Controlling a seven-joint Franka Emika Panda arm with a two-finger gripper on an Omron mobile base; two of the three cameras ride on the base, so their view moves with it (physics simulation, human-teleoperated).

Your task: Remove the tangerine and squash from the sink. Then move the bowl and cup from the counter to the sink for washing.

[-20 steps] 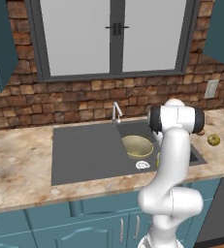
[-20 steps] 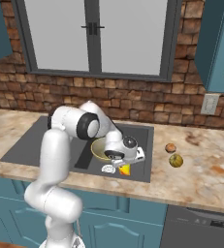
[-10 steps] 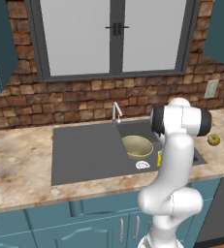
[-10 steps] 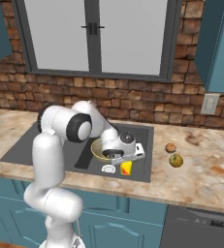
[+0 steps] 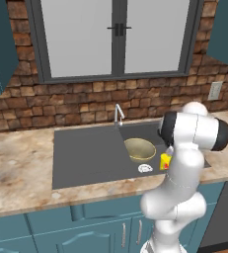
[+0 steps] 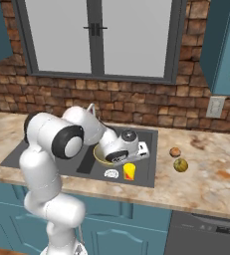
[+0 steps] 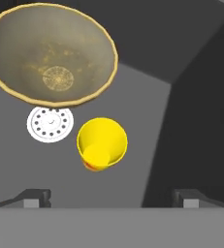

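Note:
The yellow cup (image 7: 102,143) stands upright on the floor of the dark grey sink (image 7: 200,121), beside the white drain (image 7: 50,124). The olive-brass bowl (image 7: 53,55) rests in the same basin just behind them. My gripper (image 7: 111,198) hangs open a little above the cup with nothing between its fingertips (image 7: 36,197). In the right base view the gripper (image 6: 131,155) is over the cup (image 6: 129,171) and covers part of the bowl (image 6: 101,158). The tangerine (image 6: 174,152) and squash (image 6: 180,165) lie on the counter right of the sink. The cup (image 5: 165,161) and bowl (image 5: 139,149) also show from the left.
A chrome faucet (image 5: 117,113) rises at the back rim of the sink, beside the flat drainboard (image 5: 86,153) on the left. Marble counter (image 6: 206,174) runs on both sides. A brick wall, a window and teal cabinets stand behind.
The hand has drawn up and back a little from the cup, which stays standing in the basin. The jaws have stayed wide apart.

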